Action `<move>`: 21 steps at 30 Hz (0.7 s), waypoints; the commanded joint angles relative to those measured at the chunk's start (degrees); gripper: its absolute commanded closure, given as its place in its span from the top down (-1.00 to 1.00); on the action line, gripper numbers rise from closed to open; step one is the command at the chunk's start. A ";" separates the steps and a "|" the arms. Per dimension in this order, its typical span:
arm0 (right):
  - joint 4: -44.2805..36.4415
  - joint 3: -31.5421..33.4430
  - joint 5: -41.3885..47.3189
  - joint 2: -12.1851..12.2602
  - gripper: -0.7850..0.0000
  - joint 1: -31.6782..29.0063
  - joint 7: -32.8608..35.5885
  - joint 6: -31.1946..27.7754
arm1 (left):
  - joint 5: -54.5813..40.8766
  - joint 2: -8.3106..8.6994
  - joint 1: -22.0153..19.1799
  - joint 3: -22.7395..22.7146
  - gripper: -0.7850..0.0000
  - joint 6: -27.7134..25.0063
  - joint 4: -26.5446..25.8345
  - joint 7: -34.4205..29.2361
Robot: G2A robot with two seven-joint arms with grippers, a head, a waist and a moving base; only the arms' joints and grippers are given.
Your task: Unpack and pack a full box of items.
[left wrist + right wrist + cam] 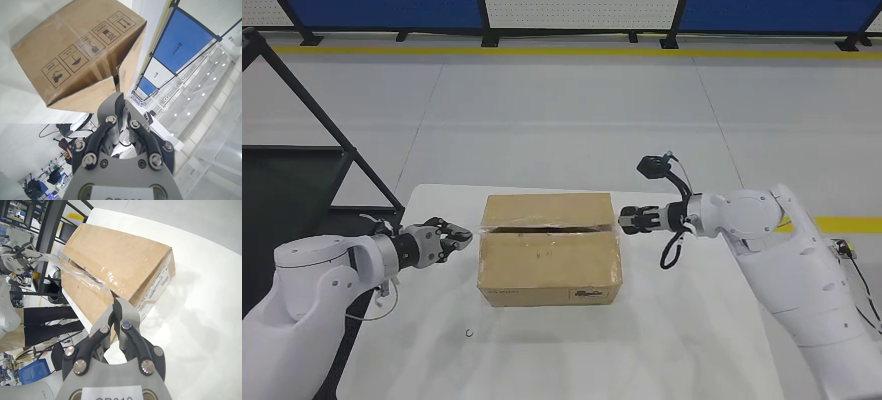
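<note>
I count one box, one tape strip via right wrist, left gripper and right gripper clamping it.

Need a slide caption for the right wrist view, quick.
Right gripper and left gripper hold a clear tape strip stretched over the cardboard box on the white table.

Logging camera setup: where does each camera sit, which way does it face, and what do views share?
Top view: above the arms, looking down at the box on the table; both arms show.
Left wrist view: on the left wrist, facing one box end past the left gripper.
Right wrist view: on the right wrist, facing the opposite end past the right gripper.
All share the box.
</note>
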 commanded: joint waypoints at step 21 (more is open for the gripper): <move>2.12 -1.03 1.67 0.31 -1.00 1.25 3.15 1.11 | -4.67 3.65 -0.03 0.92 -1.00 0.00 1.38 -0.04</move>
